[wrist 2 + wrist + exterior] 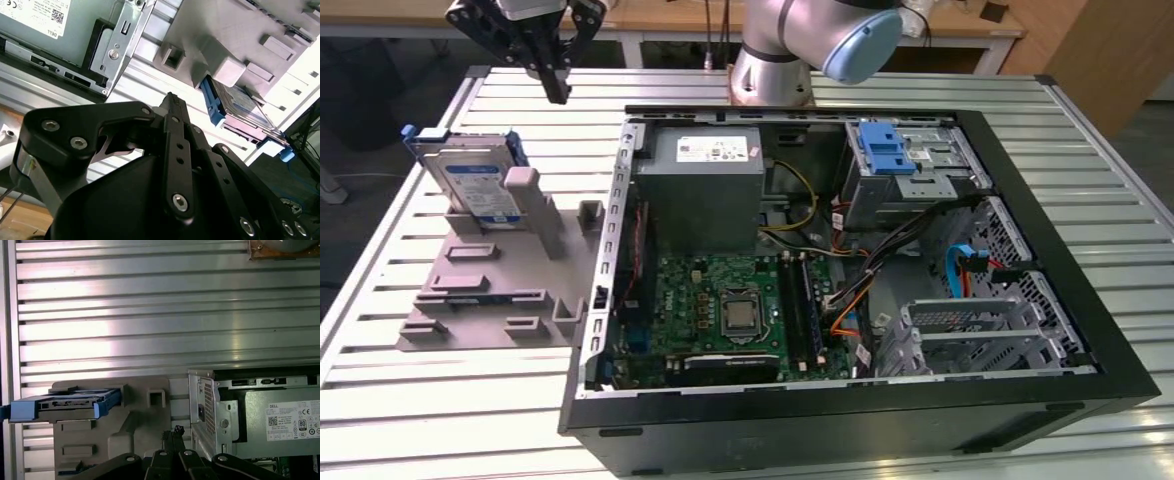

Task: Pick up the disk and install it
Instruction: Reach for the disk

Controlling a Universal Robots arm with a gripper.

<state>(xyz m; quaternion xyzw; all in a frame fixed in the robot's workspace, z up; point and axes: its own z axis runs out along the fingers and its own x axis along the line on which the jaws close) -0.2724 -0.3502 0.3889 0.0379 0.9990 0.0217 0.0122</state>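
Ribbed aluminium table point(440, 400) carries everything. Nearest the exterior view's camera lies the open computer case point(854, 410), and at its 9 o'clock sits a grey holder point(480, 300). Farther back on that holder the disk point(470, 185) stands on edge, leaning, its label face showing and its upper edge running roughly 9-to-3. Farthest off, the gripper point(559, 92) hangs above the table, fingers pressed together with nothing between them. From the gripper the disk lies at about 7 o'clock and lower, well apart. By my judgement, any grasp hinges on that offset and the edge's direction.
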